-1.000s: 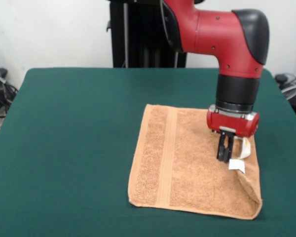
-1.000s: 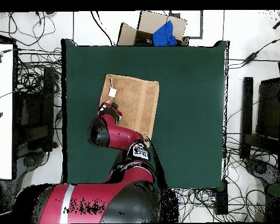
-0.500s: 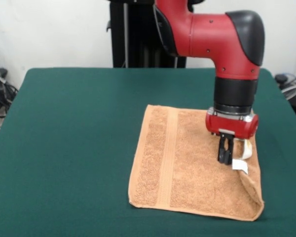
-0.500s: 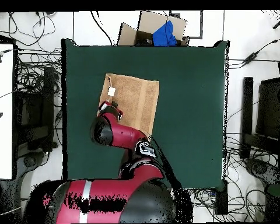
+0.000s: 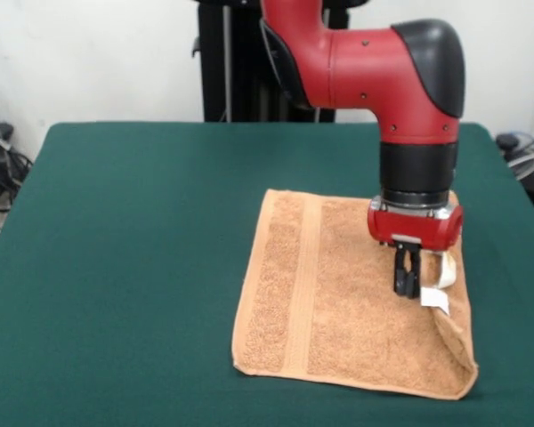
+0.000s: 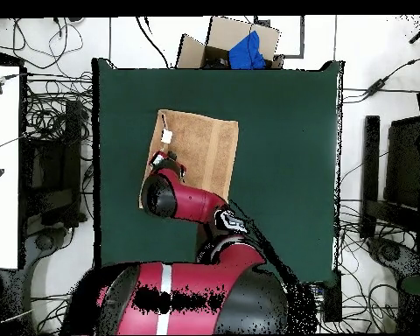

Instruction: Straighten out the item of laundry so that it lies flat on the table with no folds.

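Table (image 5: pixel 116 267), dark green, filling most of the front view and lying bare round the cloth on every side. Arm (image 5: pixel 374 62) next in bulk: red, black-capped at the elbow, dropping straight down over the cloth's right part in the front view. Towel (image 5: pixel 338 302), light orange-brown terry, spread mostly flat on the table's right half in the front view, toward the near edge; woven band (image 5: pixel 303 285) running front to back close to its left end. Right edge folded inward, a doubled strip from the far right side down to the near right corner, that corner slightly raised and puckered. Gripper (image 5: pixel 407 283), black fingers pointing down from a red wrist block, pressed close together with no gap between them, tips on or just above the folded edge; grasp on the cloth not discernible. White tag (image 5: pixel 434 301) just right of the fingertips, lying on the fold. Overhead: towel (image 6: pixel 205 153) toward one side of the table (image 6: pixel 283 157), tag (image 6: pixel 166 136) near its outer edge, arm (image 6: pixel 187 206) covering the corner nearest the base.
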`<state>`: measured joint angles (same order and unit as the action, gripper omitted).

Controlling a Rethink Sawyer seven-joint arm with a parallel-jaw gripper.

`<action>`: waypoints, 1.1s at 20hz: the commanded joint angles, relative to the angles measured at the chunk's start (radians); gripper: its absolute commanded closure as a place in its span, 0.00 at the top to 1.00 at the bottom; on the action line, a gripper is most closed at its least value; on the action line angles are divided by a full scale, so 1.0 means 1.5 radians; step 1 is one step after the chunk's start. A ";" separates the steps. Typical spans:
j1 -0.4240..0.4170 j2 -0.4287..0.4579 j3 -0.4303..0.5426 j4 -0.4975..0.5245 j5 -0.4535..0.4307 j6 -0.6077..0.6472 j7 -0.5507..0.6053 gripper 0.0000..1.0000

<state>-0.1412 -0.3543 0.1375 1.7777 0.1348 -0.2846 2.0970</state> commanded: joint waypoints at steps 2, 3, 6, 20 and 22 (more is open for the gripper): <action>-0.012 0.047 0.126 -0.028 -0.028 0.062 0.089 0.00; -0.014 0.046 0.130 -0.027 -0.029 0.061 0.091 0.00; -0.011 0.039 0.134 -0.018 -0.029 0.057 0.101 0.00; 0.011 0.001 0.123 0.017 0.001 0.062 0.118 0.00; 0.009 0.002 0.124 0.016 0.000 0.063 0.116 0.00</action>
<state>-0.1606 -0.3555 0.2211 1.7773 0.1120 -0.2848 2.0970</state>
